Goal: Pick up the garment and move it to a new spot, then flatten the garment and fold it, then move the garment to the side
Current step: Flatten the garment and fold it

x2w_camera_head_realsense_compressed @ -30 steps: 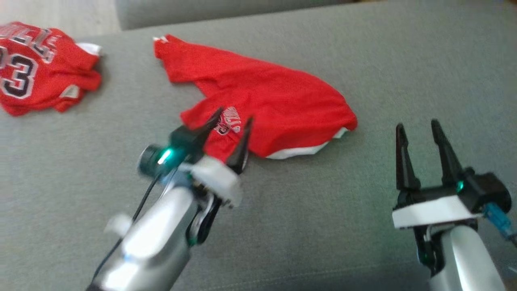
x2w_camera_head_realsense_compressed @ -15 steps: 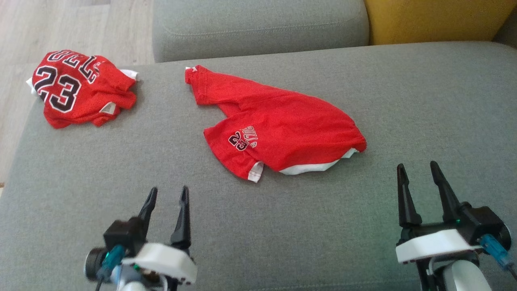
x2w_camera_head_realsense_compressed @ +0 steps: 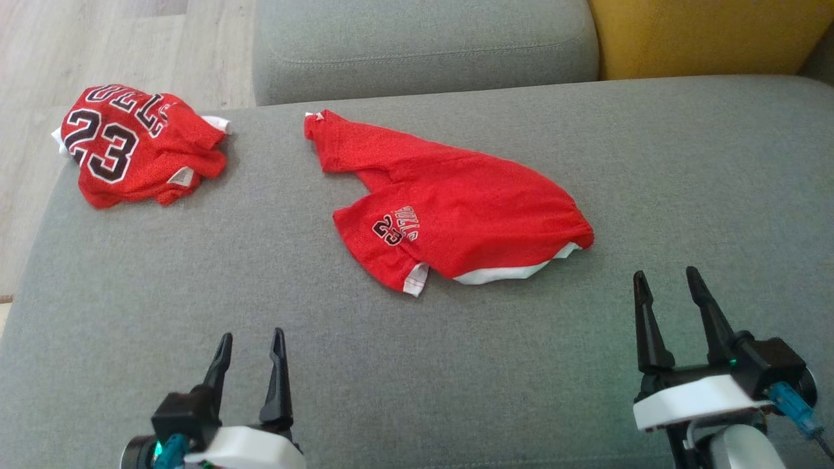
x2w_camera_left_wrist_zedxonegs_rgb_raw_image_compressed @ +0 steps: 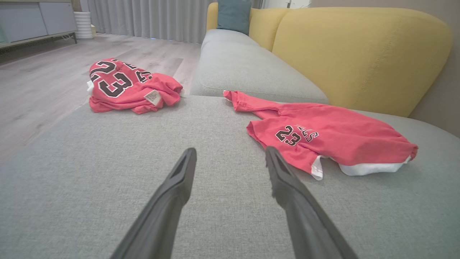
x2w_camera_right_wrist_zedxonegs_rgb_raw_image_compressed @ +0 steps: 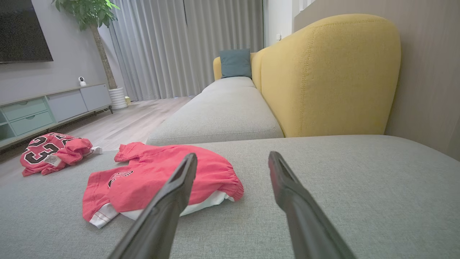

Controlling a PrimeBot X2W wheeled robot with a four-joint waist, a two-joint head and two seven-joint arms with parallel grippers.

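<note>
Two red items numbered "23", shorts (x2w_camera_head_realsense_compressed: 469, 215), jersey (x2w_camera_head_realsense_compressed: 130, 150); left fingers (x2w_camera_head_realsense_compressed: 277, 378), right fingers (x2w_camera_head_realsense_compressed: 646, 326) apart.

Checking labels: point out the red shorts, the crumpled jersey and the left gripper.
red shorts (x2w_camera_head_realsense_compressed: 469, 212), head view, middle of the red fabric.
crumpled jersey (x2w_camera_head_realsense_compressed: 104, 146), head view, on its printed number.
left gripper (x2w_camera_head_realsense_compressed: 253, 334), head view, midway between its fingertips.

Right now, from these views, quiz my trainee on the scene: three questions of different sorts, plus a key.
1. True or false: the left gripper grips the flatter red garment.
2. Which number is on the bunched jersey? A 32, B 23, C 45.
3. Fill in: the backrest behind the grey cushion is ___.
Key: 1 false, its jaws stand open and empty; 2 B; 3 yellow.
</note>
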